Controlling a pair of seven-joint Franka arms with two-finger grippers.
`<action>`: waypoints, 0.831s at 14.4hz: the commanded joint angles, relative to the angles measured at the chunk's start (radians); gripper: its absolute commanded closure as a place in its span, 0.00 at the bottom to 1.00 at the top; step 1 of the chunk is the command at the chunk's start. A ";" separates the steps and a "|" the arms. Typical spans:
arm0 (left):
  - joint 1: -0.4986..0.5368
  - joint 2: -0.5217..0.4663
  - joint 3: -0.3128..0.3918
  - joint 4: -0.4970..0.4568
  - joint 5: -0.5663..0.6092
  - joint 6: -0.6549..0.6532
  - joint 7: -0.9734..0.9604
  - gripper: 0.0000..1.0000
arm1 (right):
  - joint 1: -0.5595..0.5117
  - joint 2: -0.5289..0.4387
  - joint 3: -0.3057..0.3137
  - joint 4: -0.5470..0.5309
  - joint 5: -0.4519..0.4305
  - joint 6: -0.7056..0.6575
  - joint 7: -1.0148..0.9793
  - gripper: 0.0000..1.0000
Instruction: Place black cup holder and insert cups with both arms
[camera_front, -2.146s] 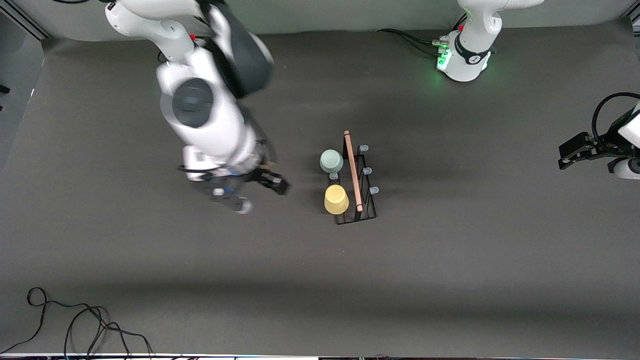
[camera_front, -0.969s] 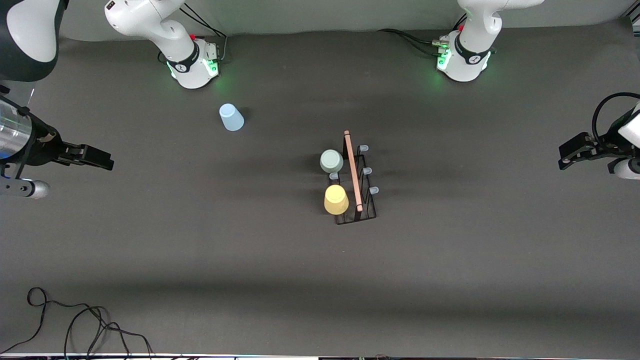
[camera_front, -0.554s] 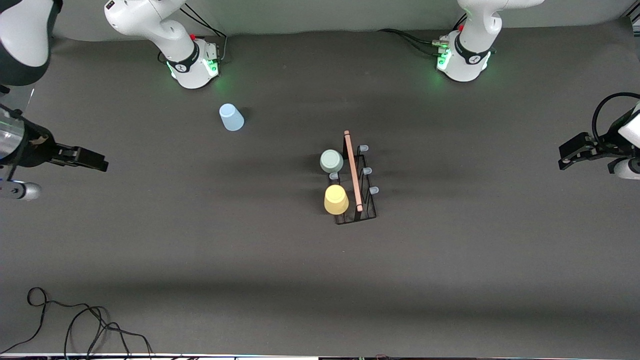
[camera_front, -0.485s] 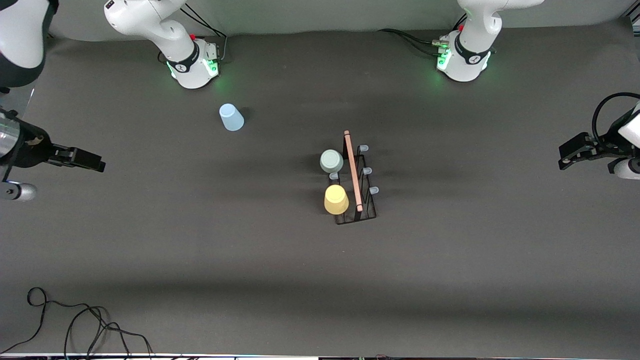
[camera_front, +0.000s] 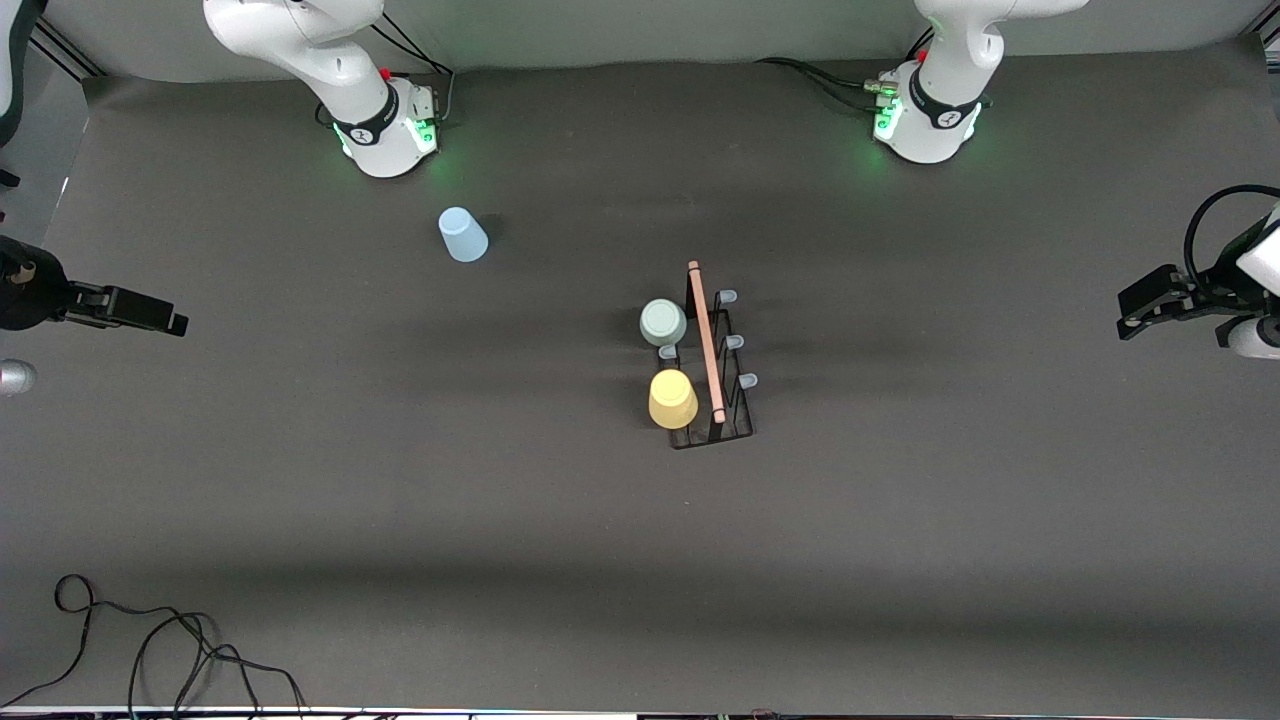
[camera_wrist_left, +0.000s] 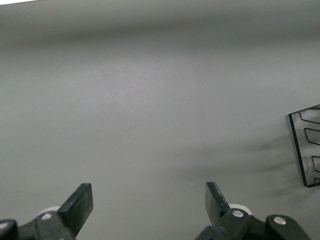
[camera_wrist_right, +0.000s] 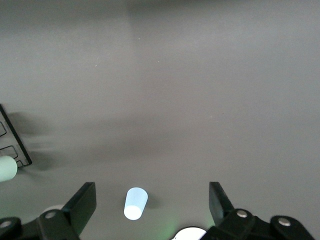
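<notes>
Dark bench (camera_front: 900, 560) mat carries our black cup holder (camera_front: 712, 360) mid-surface, pale green cup (camera_front: 663, 322) and yellow cup (camera_front: 672, 398) capping its pegs. Our light blue cup (camera_front: 462, 234) sits loose near the right arm's base, likely next. Left gripper (camera_front: 1135, 305) and right gripper (camera_front: 165, 318) hang over opposite ends, jaws wide, holding nothing.

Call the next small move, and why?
Probably send the right gripper, open and empty at its end of the table, over the light blue cup. It stands loose near the right base, while the green cup and yellow cup already sit on the black cup holder.
</notes>
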 joint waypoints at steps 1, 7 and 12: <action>-0.002 0.008 0.003 0.020 -0.009 -0.001 0.012 0.00 | -0.086 -0.057 0.104 -0.058 -0.047 0.002 -0.011 0.00; -0.002 0.008 0.003 0.020 -0.009 -0.001 0.012 0.00 | -0.257 -0.189 0.303 -0.252 -0.105 0.119 -0.013 0.00; -0.004 0.008 0.003 0.020 -0.009 -0.003 0.012 0.00 | -0.260 -0.218 0.331 -0.307 -0.155 0.167 -0.025 0.00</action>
